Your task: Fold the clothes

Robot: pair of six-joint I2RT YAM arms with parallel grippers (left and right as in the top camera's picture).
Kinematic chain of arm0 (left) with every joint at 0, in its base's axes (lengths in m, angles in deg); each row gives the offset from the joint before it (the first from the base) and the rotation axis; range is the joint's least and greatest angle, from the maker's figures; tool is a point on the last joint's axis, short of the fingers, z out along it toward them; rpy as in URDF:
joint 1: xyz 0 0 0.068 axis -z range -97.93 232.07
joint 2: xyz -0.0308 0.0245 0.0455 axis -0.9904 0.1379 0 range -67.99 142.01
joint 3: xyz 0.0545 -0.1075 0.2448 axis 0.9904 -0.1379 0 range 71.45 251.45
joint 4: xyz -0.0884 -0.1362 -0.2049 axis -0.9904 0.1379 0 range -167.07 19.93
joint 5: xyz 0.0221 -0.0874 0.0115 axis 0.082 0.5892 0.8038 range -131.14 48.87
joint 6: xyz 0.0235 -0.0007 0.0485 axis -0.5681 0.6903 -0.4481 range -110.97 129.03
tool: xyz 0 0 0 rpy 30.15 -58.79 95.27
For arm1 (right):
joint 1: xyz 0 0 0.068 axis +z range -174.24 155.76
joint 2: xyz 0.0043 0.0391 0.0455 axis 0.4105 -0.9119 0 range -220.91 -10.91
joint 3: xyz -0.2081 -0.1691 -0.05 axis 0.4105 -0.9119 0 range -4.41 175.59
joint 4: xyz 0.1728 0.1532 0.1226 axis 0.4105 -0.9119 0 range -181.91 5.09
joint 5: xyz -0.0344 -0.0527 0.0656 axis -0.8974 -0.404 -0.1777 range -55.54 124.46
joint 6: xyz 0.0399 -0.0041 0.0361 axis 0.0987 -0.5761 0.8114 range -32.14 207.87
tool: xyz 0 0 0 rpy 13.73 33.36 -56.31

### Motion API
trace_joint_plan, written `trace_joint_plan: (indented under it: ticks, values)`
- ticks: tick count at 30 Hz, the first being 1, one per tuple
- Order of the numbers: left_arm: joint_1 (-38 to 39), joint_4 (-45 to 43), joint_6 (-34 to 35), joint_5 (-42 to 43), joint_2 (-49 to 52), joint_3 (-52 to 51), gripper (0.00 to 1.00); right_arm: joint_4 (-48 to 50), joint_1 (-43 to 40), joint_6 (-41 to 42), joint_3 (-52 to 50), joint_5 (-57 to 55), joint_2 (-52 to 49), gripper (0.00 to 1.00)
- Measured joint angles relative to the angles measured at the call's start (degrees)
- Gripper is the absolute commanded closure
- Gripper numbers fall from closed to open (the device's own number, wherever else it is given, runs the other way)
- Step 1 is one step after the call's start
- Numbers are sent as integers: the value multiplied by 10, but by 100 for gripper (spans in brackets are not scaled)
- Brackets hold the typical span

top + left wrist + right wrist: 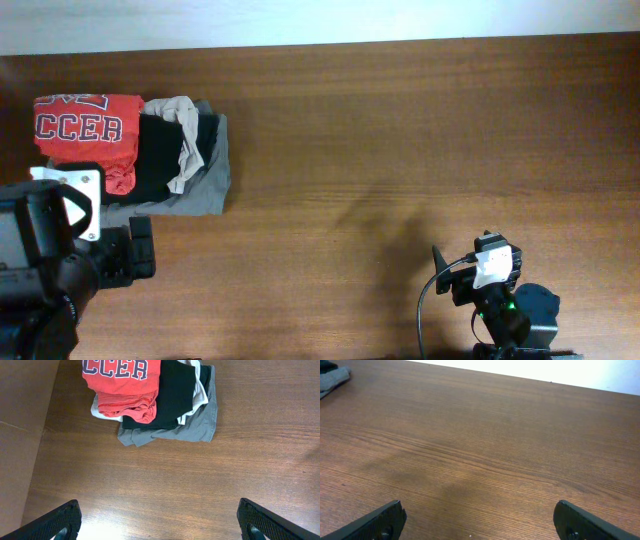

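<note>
- The overhead view is showing the whole desk (400,120) and both arms at once. The left arm is covering the near edge of the pile there, while the left wrist view is showing that edge uncovered.
- The right wrist view is showing almost only bare wood, with just a corner of the grey garment (332,377) peeking in at the far left.
- The red-orange T-shirt (85,125) is lying folded on top of the pile at the far left of the desk, its white-outlined navy lettering facing up.
- A black garment (172,395) is lying under and beside the shirt, a beige garment (185,130) is draping over the black one, and the grey garment is lying at the bottom, sticking out toward the right and the near side.
- The left claw (160,520) is standing wide open and holding nothing; the shirt is lying ahead of it, left of centre, clear of both fingers.
- The right claw (480,520) is also gaping wide and gripping nothing, hanging over bare wood at the near right, well apart from the shirt.
</note>
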Motion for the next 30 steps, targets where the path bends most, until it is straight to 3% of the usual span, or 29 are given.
trace_joint_plan:
  ticks: [27,30]
  values:
    - [0,3,0,0,0,0,1,0,0,0,0,0,0,1]
    - [0,-67,0,9,-11,-21,1,0,0,0,0,0,0,1]
